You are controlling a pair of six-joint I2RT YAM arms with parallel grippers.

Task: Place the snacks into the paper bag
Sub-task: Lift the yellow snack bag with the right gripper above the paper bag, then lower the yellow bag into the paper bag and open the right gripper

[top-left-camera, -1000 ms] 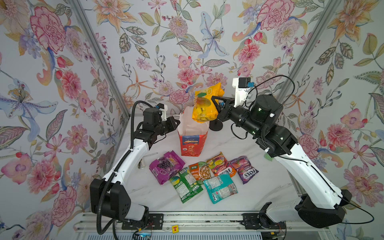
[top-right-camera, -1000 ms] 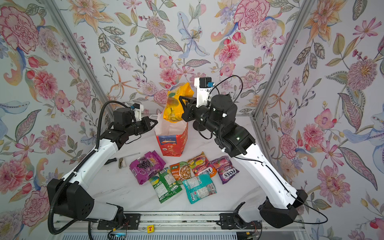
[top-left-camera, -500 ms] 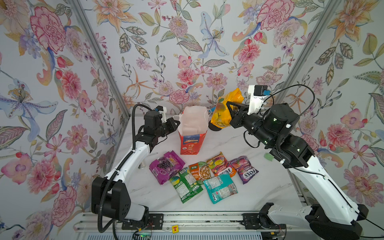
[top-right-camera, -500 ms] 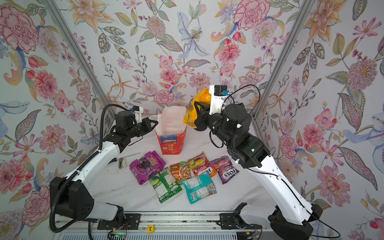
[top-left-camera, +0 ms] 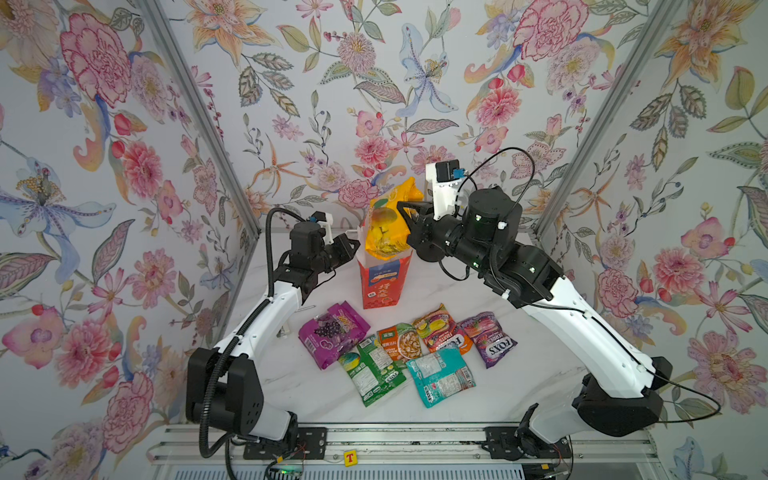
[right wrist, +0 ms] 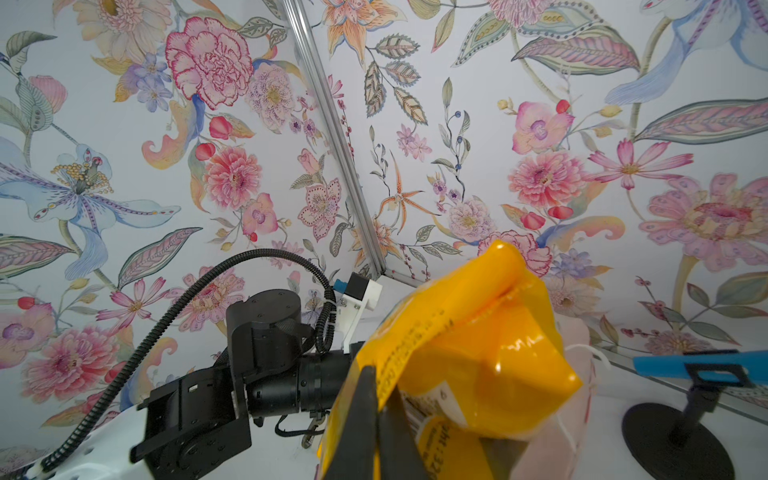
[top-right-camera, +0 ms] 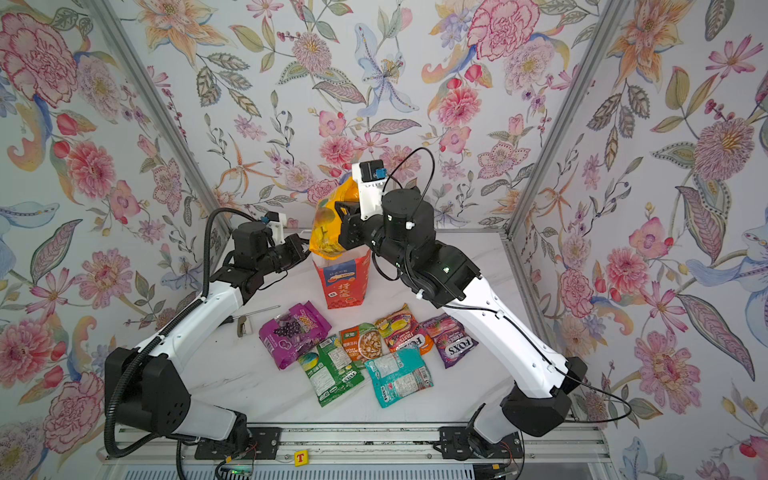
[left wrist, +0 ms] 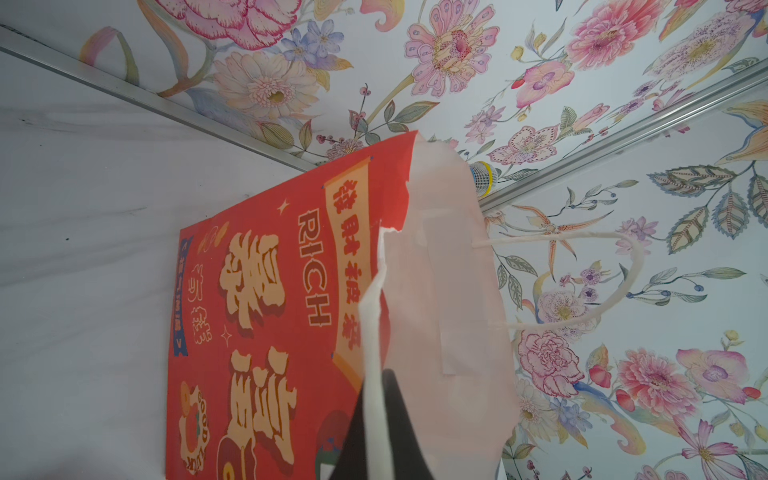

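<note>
Bag (top-left-camera: 384, 282) stands upright at the back of the surface (top-left-camera: 299, 386), mouth open, pale inside showing. Left jaws are closed on its torn white rim (left wrist: 372, 316), on the bag's left side in both top views.

Right jaws are clamped on one side of the orange-yellow packet (top-left-camera: 386, 232). The packet is held upright over the bag's mouth, its lower end at the opening. Whether it has passed inside, I cannot tell.

Six packets lie flat in front of the bag, well apart from both jaws:
- purple packet (top-left-camera: 332, 332)
- green packet (top-left-camera: 372, 370)
- nut packet (top-left-camera: 401, 340)
- teal packet (top-left-camera: 440, 376)
- orange FOXS packet (top-left-camera: 442, 328)
- purple FOXS packet (top-left-camera: 490, 343)

They lie close together, some overlapping at the edges.
</note>
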